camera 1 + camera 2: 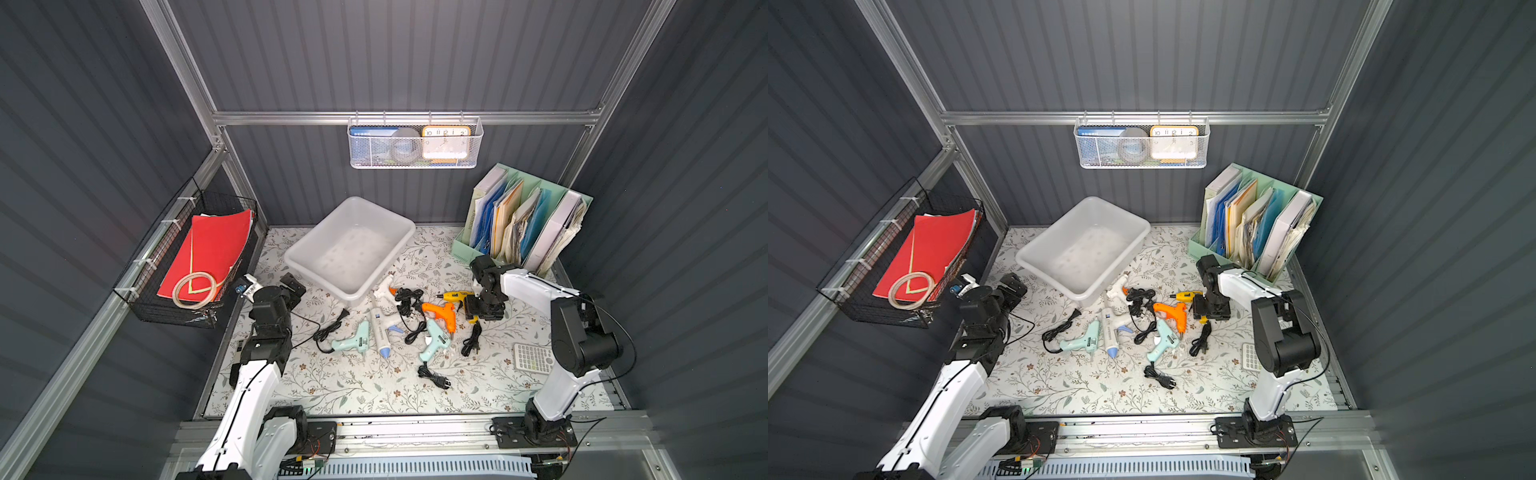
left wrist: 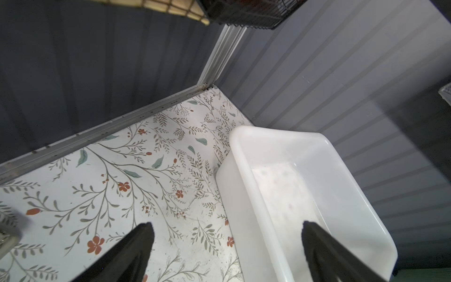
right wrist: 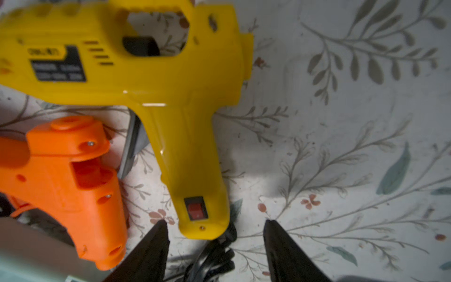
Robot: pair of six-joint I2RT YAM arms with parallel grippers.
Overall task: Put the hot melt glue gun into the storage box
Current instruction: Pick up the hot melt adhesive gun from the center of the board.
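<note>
- left gripper (image 2: 227,224) wide open, empty, beside the storage box (image 1: 353,249)
- storage box empty, at the desk's (image 1: 332,390) back
- yellow hot melt glue gun (image 3: 170,80) lies on the desk, beside an orange glue gun (image 3: 73,185)
- right gripper (image 3: 214,222) open, jaws either side of the yellow handle's end

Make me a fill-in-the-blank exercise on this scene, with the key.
The storage box has ____ inside it.
The glue gun whose handle end lies between the right gripper's fingertips is ____.
The red folder lies in the ____ wire basket.
The left gripper holds nothing; its jaws stand ____.
Missing words: nothing; yellow; black; open.
</note>
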